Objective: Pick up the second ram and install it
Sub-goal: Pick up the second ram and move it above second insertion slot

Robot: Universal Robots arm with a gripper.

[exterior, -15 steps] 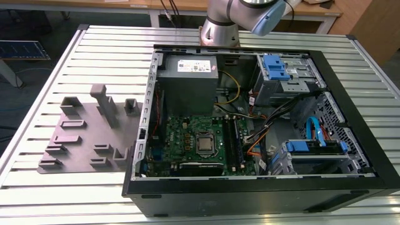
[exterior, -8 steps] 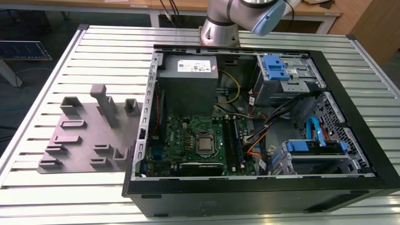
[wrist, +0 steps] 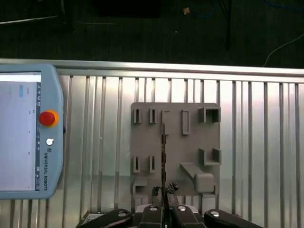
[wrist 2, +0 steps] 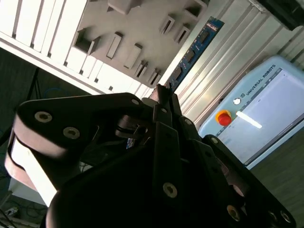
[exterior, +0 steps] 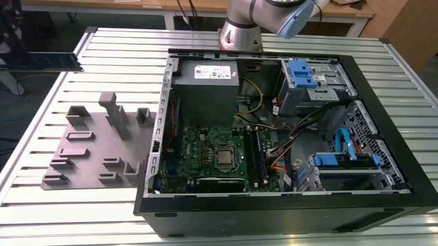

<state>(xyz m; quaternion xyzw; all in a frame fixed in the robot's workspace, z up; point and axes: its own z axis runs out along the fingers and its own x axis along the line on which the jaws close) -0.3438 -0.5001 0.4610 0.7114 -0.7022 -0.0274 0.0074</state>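
At the exterior view's left, the second ram, a thin flat blue-green strip, is hanging over the ribbed metal counter, the fingers pinching it near its middle. It is probably handling light and stiff but fragile, best gripped by its bare edges. Rightward, a matte grey slotted holder is lying beside the open black computer case.

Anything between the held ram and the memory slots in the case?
Nothing visible blocks it. The tool holds the second ram in the air outside the open case. The memory slots lie exposed, with cables close alongside.
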